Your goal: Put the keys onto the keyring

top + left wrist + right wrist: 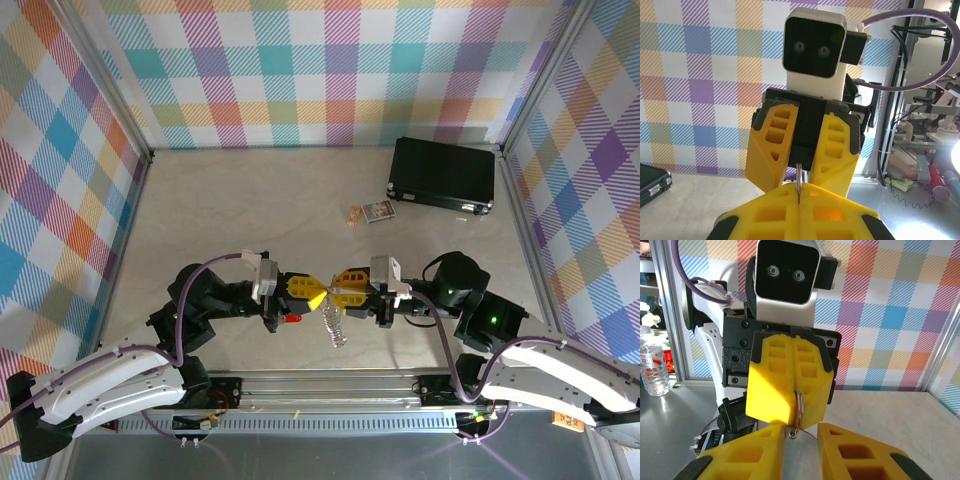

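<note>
Both grippers meet tip to tip above the near middle of the table. My left gripper [316,291] [800,189] is shut on a small double-wire split ring [798,407] [799,176] that pokes out past its fingertips. The red tag [291,318] of the key shows just under the left gripper; the key blade is hidden. My right gripper [342,289] [802,434] has its fingers apart, with a flat grey metal piece filling the gap between them. The keyring's coiled cord [336,328] hangs below the two grippers.
A black case [443,172] [652,182] lies at the back right, with a small printed card [378,211] in front of it. Plaid walls close in three sides. A metal rail [330,385] runs along the near edge.
</note>
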